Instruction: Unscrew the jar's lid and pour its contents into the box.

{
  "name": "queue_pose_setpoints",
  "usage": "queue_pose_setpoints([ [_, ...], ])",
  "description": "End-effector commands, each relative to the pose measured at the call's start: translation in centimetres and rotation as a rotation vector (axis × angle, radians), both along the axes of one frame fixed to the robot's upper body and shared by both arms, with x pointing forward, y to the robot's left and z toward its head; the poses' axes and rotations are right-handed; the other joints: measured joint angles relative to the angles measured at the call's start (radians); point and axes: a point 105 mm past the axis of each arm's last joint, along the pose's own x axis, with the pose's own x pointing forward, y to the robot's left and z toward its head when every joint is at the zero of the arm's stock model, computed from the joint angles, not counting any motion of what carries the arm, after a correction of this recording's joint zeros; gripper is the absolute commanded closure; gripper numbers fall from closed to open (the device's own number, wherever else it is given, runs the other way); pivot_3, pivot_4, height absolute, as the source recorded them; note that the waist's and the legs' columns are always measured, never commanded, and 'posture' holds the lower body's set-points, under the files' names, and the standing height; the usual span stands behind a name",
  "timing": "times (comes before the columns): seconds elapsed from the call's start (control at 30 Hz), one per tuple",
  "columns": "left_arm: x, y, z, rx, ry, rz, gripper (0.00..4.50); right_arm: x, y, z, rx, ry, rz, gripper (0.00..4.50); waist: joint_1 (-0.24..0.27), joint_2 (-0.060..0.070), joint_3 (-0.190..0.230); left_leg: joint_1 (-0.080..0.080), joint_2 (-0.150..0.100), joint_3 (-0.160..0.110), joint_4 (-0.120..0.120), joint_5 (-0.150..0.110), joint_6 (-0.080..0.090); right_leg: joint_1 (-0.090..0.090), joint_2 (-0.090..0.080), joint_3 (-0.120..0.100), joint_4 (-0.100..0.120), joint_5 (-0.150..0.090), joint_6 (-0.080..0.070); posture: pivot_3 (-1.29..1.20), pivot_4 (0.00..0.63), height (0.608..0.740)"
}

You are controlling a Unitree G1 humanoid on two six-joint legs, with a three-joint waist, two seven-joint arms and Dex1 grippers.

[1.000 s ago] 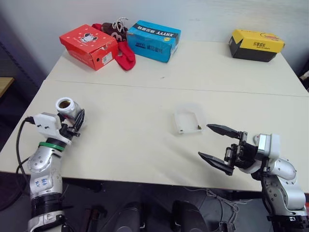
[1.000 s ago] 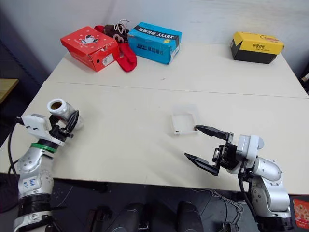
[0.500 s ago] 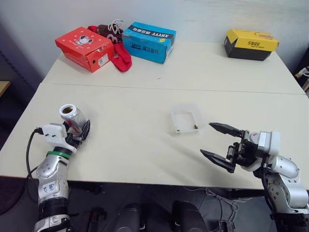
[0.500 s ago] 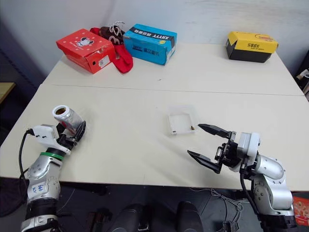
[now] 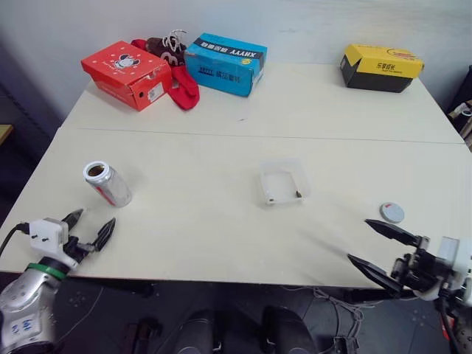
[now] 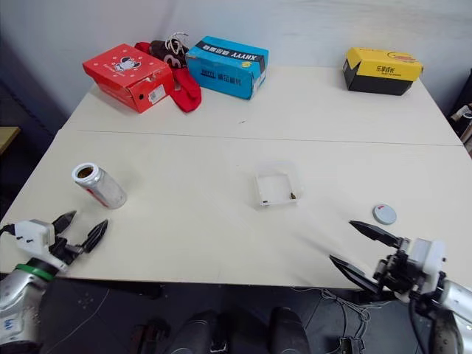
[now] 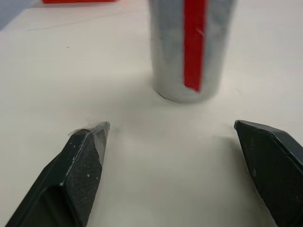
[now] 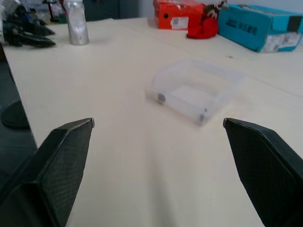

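Jar [image 5: 108,184] upright on table [image 5: 221,228], open mouth up, lid [image 5: 391,212] flat, both grippers' jaws spread, empty

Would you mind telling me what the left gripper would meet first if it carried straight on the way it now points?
Most likely the jar, standing upright on the table straight ahead of the open left gripper, with bare tabletop between them.

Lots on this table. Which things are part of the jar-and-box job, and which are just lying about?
Job:
- jar, open, standing on the table
- lid, off, lying flat
- box, a few dark bits inside

Lying about:
- red shoebox
- blue shoebox
- yellow shoebox
- red cloth between the red and blue ones
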Motion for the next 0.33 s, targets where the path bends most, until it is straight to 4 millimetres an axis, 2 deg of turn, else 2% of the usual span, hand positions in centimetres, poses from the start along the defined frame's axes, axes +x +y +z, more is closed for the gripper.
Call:
queue_pose_setpoints([
  [0.03, -2.3, -0.9, 1.4, 0.128, 0.032, -0.181, 0.03, -1.2, -2.1, 1.1, -0.087, -0.033, 0.022, 0.0, -0.006, 0.001, -0.001, 0.0, 0.0, 0.0, -0.002, 0.0, 0.0, 0.0, 0.0, 0.0, -0.002, 0.0, 0.0, 0.0, 0.15, 0.74],
  [0.13, -4.2, -1.2, 2.8, 0.219, 0.078, -0.278, 0.03, -2.1, -3.5, 1.2, -0.169, -0.002, 0.083, 0.0, -0.013, 0.002, -0.002, 0.001, 0.0, 0.001, -0.008, 0.0, -0.001, 0.0, -0.001, 0.0, -0.006, 0.0, -0.001, 0.0, 0.15, 0.74],
  [0.2, -5.2, -1.3, 3.4, 0.252, 0.121, -0.31, 0.03, -2.8, -4.2, 0.5, -0.266, 0.053, 0.143, 0.0, -0.015, 0.002, -0.002, 0.001, 0.0, 0.001, -0.01, 0.0, -0.001, 0.0, 0.0, -0.001, -0.007, 0.0, -0.002, 0.0, 0.15, 0.74],
  [0.33, -5.9, -1.0, 4.5, 0.261, 0.135, -0.308, 0.03, -2.1, -5.5, 0.8, -0.274, 0.039, 0.118, 0.0, -0.014, 0.004, -0.003, 0.002, 0.001, 0.0, -0.012, 0.0, -0.003, 0.0, 0.0, -0.002, -0.008, -0.002, -0.005, 0.0, 0.15, 0.74],
])
